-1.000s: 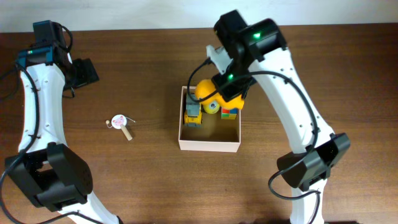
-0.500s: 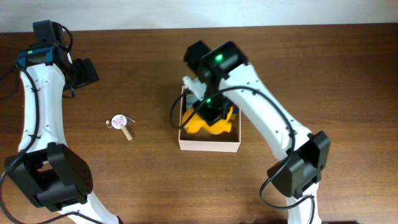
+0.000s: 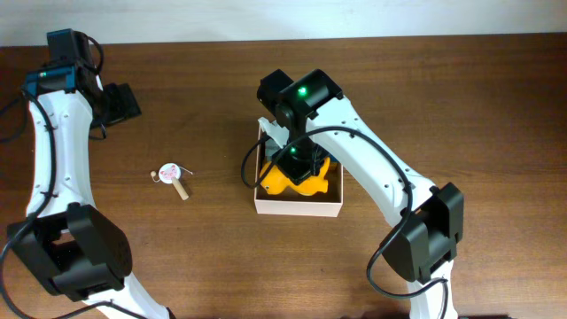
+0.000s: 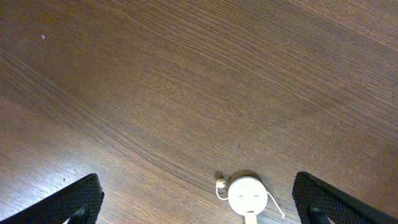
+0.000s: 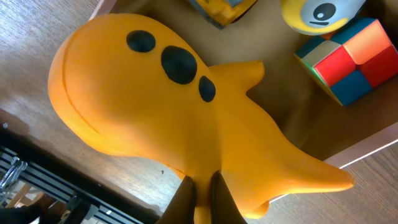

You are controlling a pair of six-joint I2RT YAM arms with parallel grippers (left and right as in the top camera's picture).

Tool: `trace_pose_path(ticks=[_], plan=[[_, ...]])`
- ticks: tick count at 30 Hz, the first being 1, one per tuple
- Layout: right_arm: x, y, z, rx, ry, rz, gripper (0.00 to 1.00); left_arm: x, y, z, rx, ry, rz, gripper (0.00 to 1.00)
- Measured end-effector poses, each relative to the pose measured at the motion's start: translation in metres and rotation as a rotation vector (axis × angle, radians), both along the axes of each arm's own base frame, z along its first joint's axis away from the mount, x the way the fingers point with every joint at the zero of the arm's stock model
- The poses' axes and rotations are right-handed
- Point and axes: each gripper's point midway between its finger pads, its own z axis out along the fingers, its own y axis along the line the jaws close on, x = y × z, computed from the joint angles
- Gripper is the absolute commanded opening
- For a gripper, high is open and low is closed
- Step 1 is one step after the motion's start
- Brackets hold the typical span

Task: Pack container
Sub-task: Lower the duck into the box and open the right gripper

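Your L gripper (image 3: 120, 102) is far left, jaws wide apart, holding nothing. A small white round toy (image 3: 173, 177) lies on the table (image 3: 461, 97) to its right. The container (image 3: 297, 210) sits mid-table. Over it, your R gripper (image 5: 200, 198) is pinched tight on an orange spotted toy (image 5: 186, 118), next to a coloured cube (image 5: 348, 59).
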Motion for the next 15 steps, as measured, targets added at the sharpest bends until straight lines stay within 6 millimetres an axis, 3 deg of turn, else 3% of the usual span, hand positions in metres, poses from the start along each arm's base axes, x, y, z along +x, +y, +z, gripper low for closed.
trace_pose_path(ticks=[5, 7, 10, 15], plan=[[0.0032, 0.0009, -0.0003, 0.002, -0.014, 0.0, 0.04, -0.0001, 0.0, 0.0, 0.0, 0.0, 0.0, 0.99], [0.0033, 0.0007, -0.0003, 0.001, -0.015, -0.003, 0.18, 0.0, 0.0, 0.0, 0.0, 0.0, 0.0, 0.99], [0.0041, -0.0004, -0.0004, -0.005, -0.02, 0.003, 0.3, 0.0, 0.0, 0.0, 0.0, 0.0, 0.0, 0.99], [0.0039, -0.001, -0.001, -0.009, -0.019, 0.005, 0.33, 0.0, 0.0, 0.0, 0.0, 0.0, 0.0, 0.99]])
